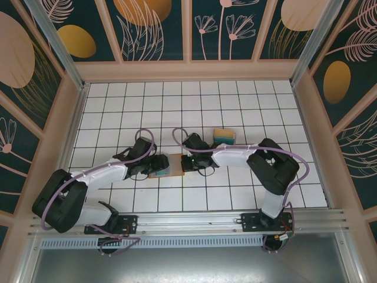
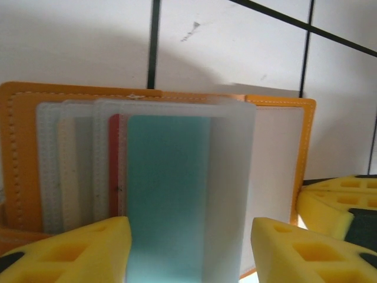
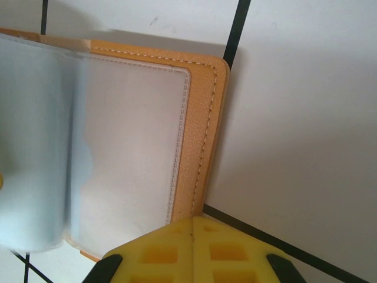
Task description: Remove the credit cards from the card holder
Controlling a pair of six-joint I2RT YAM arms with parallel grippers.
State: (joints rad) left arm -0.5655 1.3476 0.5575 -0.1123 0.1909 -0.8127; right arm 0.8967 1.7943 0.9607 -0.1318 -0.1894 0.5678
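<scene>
The two arms reach in from the near edge of the white tiled bench [image 1: 118, 106] and meet at its middle. There the left gripper [image 1: 158, 165] and the right gripper [image 1: 189, 160] flank the card holder [image 1: 177, 163], which lies open.

In the left wrist view, the left gripper's [image 2: 191, 253] yellow foam fingers [image 2: 76, 250] stand apart. An upright clear sleeve [image 2: 230, 177] holding a teal card [image 2: 168, 188] rises between them. I cannot tell whether they pinch it. A red card [image 2: 113, 165] edge and more clear sleeves fan out behind, against the orange-brown cover [image 2: 17, 153].

In the right wrist view, the right gripper's [image 3: 191, 247] fingers are pressed together at the edge of the stitched cover [image 3: 203, 118], beside a clear pocket [image 3: 129, 147]. I cannot tell whether they nip the cover.

Farther toward the far edge, near the right arm, sits a small yellow and teal block.
</scene>
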